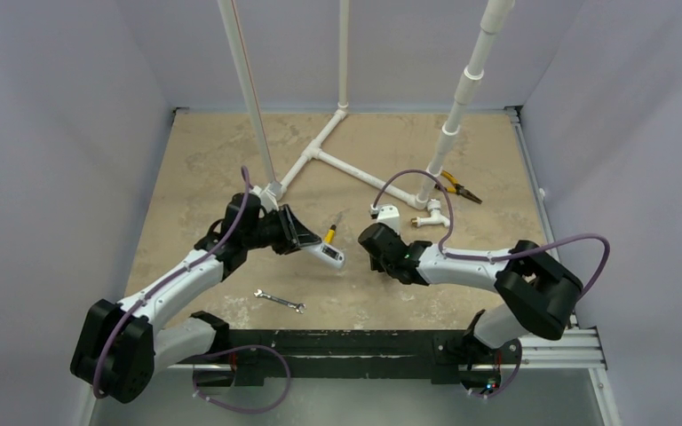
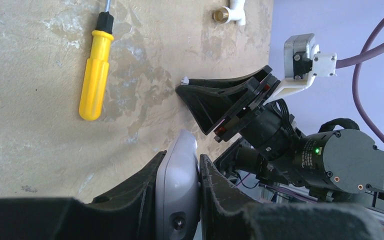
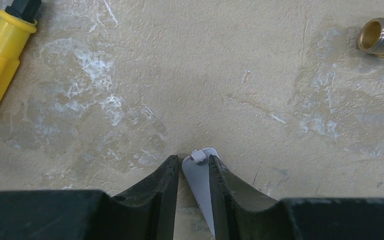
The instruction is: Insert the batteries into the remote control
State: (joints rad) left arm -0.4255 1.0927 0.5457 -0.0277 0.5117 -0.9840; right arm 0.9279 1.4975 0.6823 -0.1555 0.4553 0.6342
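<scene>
While the remote control [image 2: 179, 192] is clamped edge-on by the closed left gripper [image 2: 181, 158], near the yellow-handled screwdriver [image 2: 94, 75] at the table's middle, a thin white plastic piece [image 3: 198, 181] is about to be pinched by the right gripper [image 3: 192, 160], its 2 fingers nearly together

Looks like a robotics lab test cell: boxed in by plain grey panels [image 1: 53, 133], floored with a scuffed tan surface [image 1: 204, 169], rigged with a white pipe frame [image 1: 249, 89], strewn with pliers [image 1: 459, 188], wrench [image 1: 280, 302], yellow-handled screwdriver [image 2: 94, 75].
</scene>
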